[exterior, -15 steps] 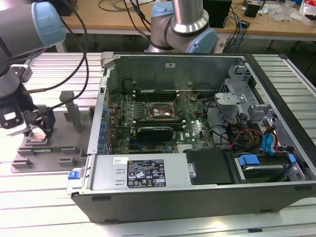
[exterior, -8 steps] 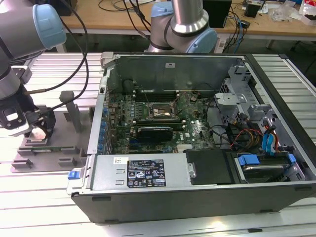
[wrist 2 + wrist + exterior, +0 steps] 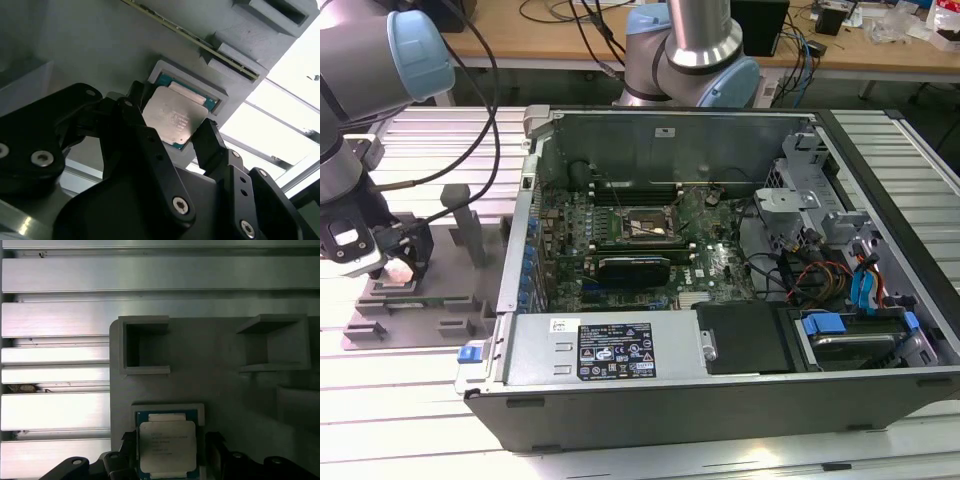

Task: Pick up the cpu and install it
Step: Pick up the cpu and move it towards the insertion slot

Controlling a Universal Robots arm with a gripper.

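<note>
The cpu (image 3: 170, 122), a small square chip with a silvery top and green edging, lies in a shallow recess of the grey plastic tray (image 3: 220, 390). In both wrist views my gripper (image 3: 169, 452) hangs just above it, open, one black finger (image 3: 206, 137) on each side of the cpu (image 3: 166, 445) with a small gap showing. In the exterior view the gripper (image 3: 398, 270) is low over the tray (image 3: 445, 300) at the exterior view's left, well apart from the computer case. The black socket frame (image 3: 642, 228) on the green motherboard inside the case stands open.
The open computer case (image 3: 720, 270) lies on its side, with cables, a drive cage (image 3: 800, 215) and a blue-handled bay (image 3: 840, 330) on the exterior view's right. Raised grey blocks (image 3: 145, 347) stand on the tray near the cpu. Ribbed aluminium table (image 3: 55, 365) lies beneath.
</note>
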